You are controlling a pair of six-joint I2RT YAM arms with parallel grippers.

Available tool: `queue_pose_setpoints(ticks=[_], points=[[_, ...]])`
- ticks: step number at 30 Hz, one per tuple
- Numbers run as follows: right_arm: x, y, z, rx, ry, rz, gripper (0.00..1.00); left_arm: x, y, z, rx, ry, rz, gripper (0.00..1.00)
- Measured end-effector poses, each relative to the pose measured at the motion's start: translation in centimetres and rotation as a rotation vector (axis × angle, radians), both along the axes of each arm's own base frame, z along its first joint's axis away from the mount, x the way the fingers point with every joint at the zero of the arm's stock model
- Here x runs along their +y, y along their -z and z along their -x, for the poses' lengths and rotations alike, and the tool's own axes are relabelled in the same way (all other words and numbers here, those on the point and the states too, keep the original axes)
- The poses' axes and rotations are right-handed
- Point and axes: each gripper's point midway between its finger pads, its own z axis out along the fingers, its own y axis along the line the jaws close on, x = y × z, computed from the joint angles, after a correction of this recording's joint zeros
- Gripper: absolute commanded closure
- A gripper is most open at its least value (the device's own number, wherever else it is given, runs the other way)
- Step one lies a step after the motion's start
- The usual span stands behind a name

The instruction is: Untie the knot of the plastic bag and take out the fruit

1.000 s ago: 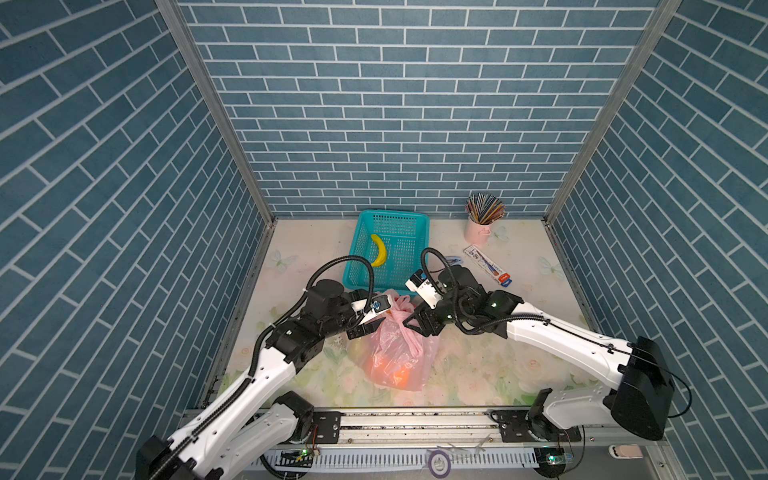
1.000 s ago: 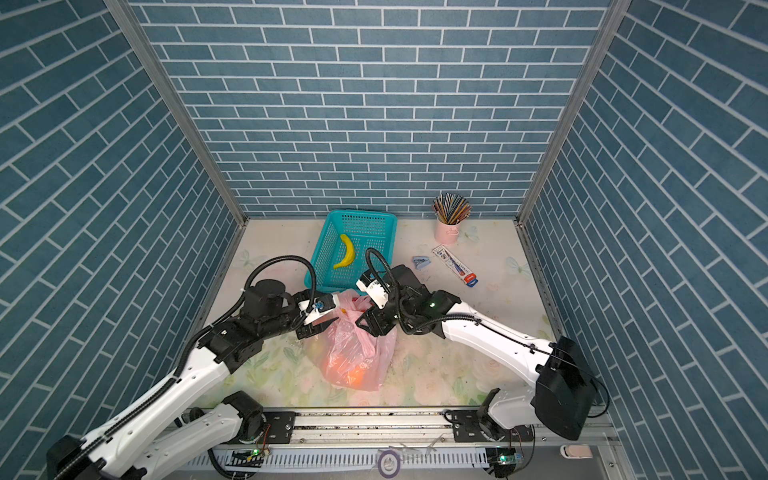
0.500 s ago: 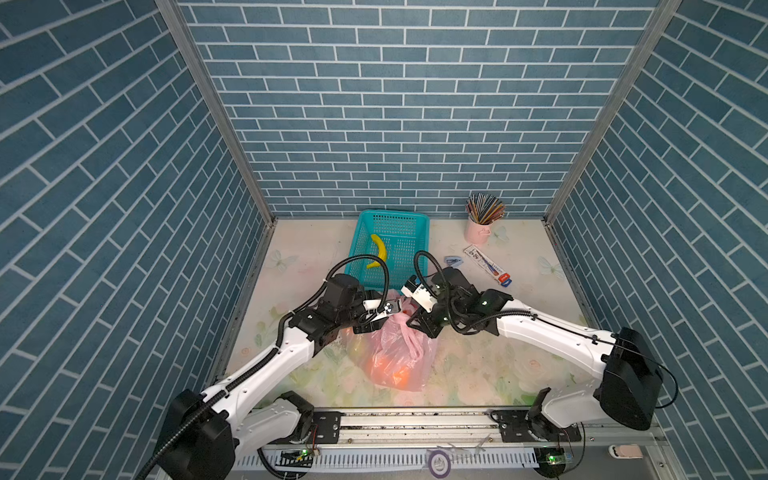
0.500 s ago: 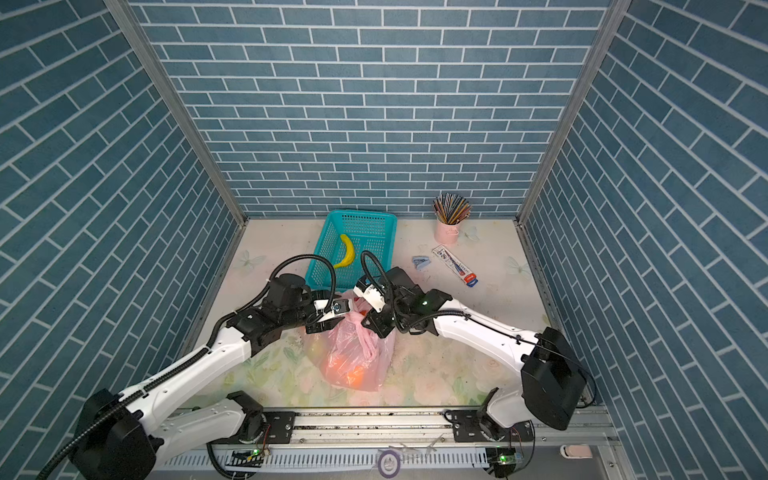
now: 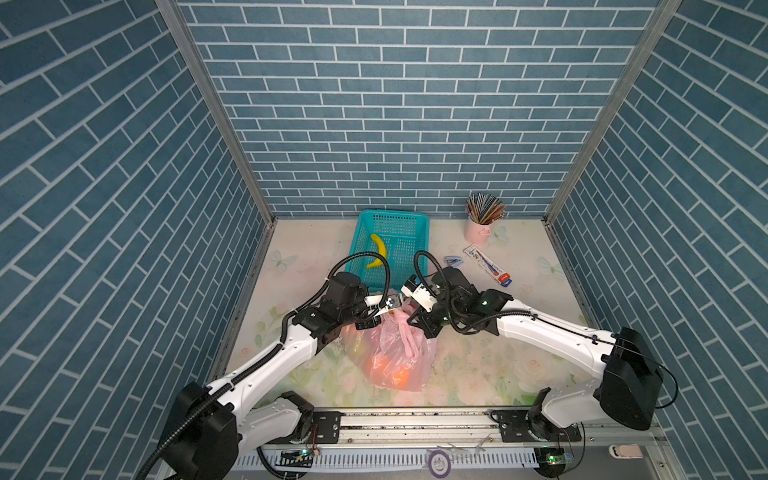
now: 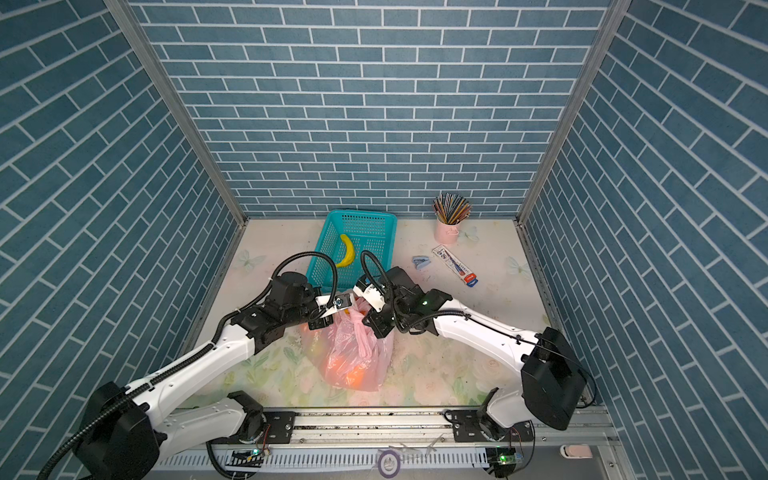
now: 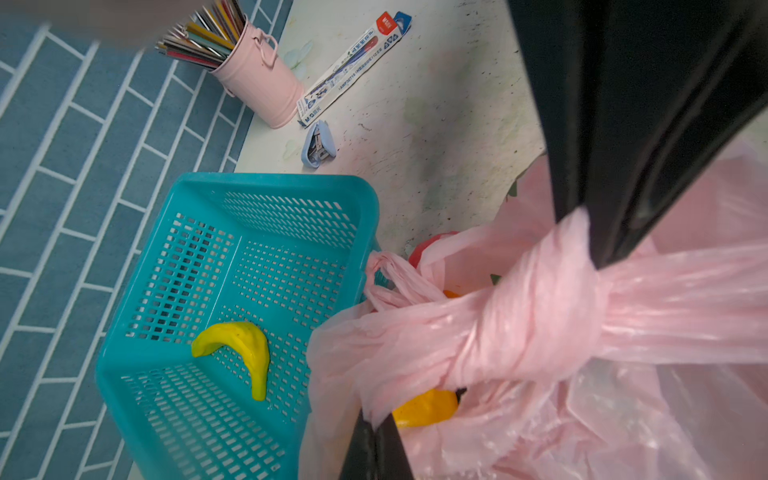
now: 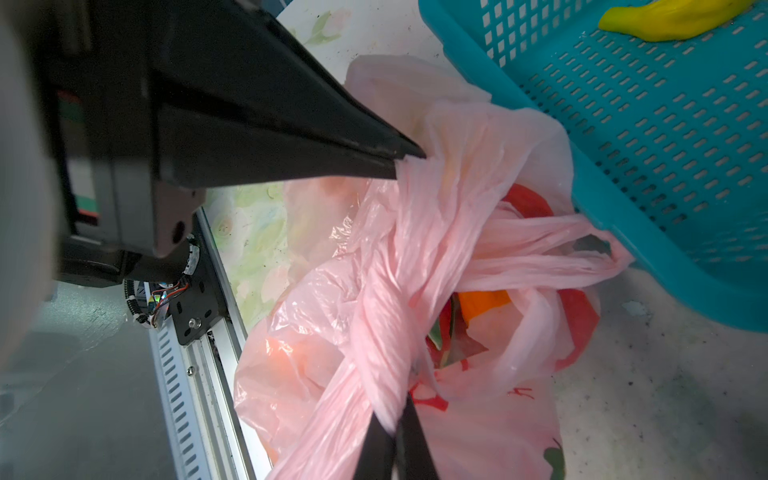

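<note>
Plastic bag [image 5: 395,353]: pink and translucent, lying on the bench [image 5: 498,345] between the two arms, just in front of the teal basket [image 5: 399,232], with its tied top turned toward the basket in both top views
Knot [image 7: 540,299]: a tight twist of the pink handle strips at the bag's top, not undone; one loose loop reaches the basket's near corner, and I cannot tell whether it touches
Left gripper [image 8: 409,160]: clenched, its black tips pinching bunched plastic at the bag's top just beside the knot
Right gripper [image 8: 395,436]: clenched on the knot's twisted band, with pink plastic squeezed between its two black fingers
Gripper spacing: both come in over the bag's top from opposite sides, close together, with the twist stretched between them
Fruit [image 5: 392,372]: all inside the bag; orange shows through the plastic at the end nearer the rail, a yellow fruit [image 7: 424,409] sits under the twist, and red and orange show in the opening beside the knot
Banana [image 5: 379,255]: yellow, lying alone on the basket's mesh floor
Pencil cup [image 5: 478,232]: pink, upright by the back wall, well apart from the bag
Pen box [image 5: 486,267] and small blue stapler [image 5: 453,261]: flat on the bench between the cup and the right arm
</note>
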Motion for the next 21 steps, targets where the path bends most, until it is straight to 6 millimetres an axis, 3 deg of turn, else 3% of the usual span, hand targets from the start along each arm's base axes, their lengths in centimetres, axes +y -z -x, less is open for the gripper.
queue_pose_setpoints(ticks=[13, 21], points=[[-2.5, -0.8, 1.4, -0.023, 0.060, -0.068, 1.00, 3.0, -1.4, -3.6, -0.009, -0.324, 0.074, 1.00], [-4.2, 0.5, 3.2, 0.007, 0.061, -0.089, 0.86, 4.9, -2.3, -5.2, 0.016, -0.481, 0.148, 0.98]])
